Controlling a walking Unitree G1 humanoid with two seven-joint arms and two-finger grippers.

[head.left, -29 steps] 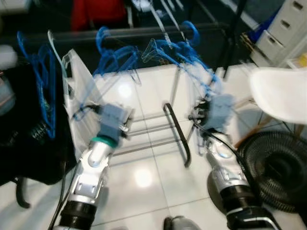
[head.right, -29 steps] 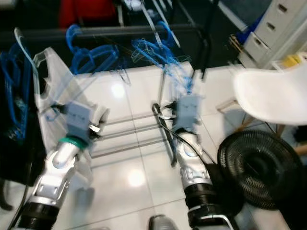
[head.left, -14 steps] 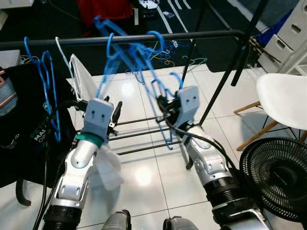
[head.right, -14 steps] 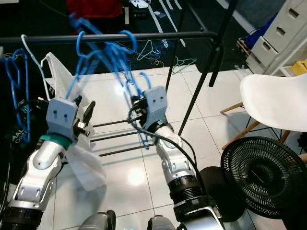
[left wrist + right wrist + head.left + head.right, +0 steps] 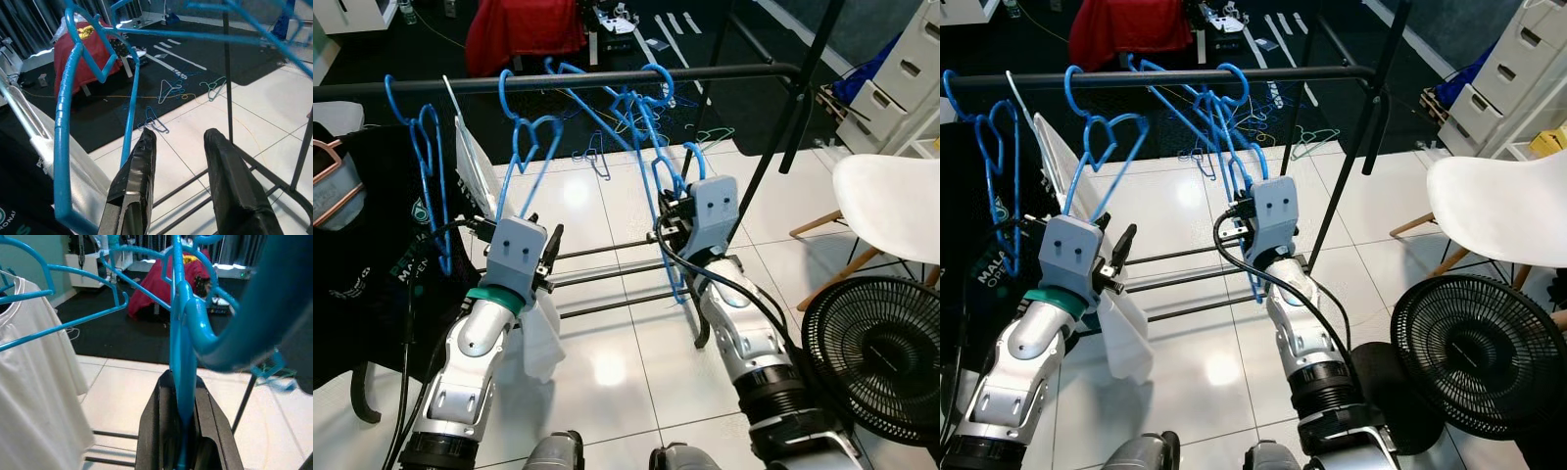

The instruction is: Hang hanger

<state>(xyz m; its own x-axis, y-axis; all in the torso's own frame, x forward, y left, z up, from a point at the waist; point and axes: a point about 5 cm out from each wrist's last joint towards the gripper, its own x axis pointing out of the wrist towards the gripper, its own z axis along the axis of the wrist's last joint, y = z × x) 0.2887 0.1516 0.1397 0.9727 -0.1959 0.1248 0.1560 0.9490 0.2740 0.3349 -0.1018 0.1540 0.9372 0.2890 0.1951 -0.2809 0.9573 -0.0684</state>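
Under the rail (image 5: pixel 607 78), at 12 o'clock, the right gripper (image 5: pixel 182 431) is clamping a blue hanger (image 5: pixel 182 357) whose hook is sitting below the bar. Left gripper (image 5: pixel 178 171) is idling, fingers apart. I'd lift the hook clear over the rail before letting go.

Black rail (image 5: pixel 607 78) carrying blue hangers (image 5: pixel 524 147), white garment (image 5: pixel 475 171).
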